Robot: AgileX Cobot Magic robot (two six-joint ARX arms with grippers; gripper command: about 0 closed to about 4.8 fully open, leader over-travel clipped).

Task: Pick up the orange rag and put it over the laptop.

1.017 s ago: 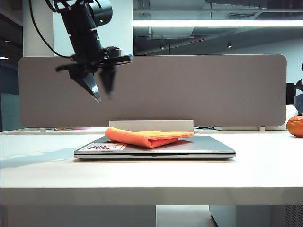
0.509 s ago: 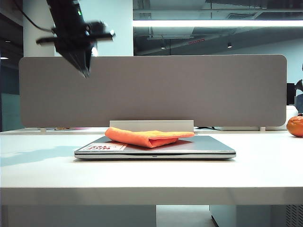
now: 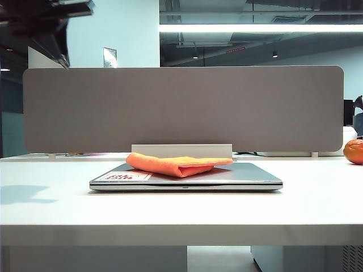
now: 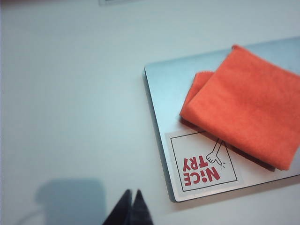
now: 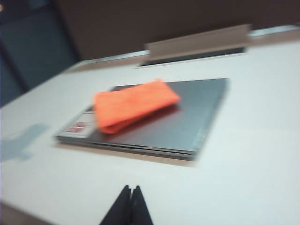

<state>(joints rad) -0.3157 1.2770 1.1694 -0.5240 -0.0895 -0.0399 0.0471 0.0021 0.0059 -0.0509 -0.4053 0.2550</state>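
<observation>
The left gripper [image 4: 131,209], fingertips pressed together and holding nothing, hangs high above the white table [image 3: 51,209] left of the thin silver laptop [image 3: 249,175]. The folded bright orange rag [image 3: 173,164] lies on its lid. The right gripper [image 5: 129,206] is likewise pinched together

**Cut off, blurred and hidden**

In the exterior view the left tool [image 3: 48,34] is a dark shape cropped by the top left corner; its tips can be made out there. An orange ball [image 3: 354,151] is cut by the right edge. In the left wrist view the orange rag [image 4: 246,108] and the laptop [image 4: 164,84] run past the picture's edge, and the rag hides part of the sticker [image 4: 202,166]. The right wrist view is blurred; the sticker's print there is unreadable, and only the pressed-together tips of the right tool [image 5: 130,191] show.
</observation>
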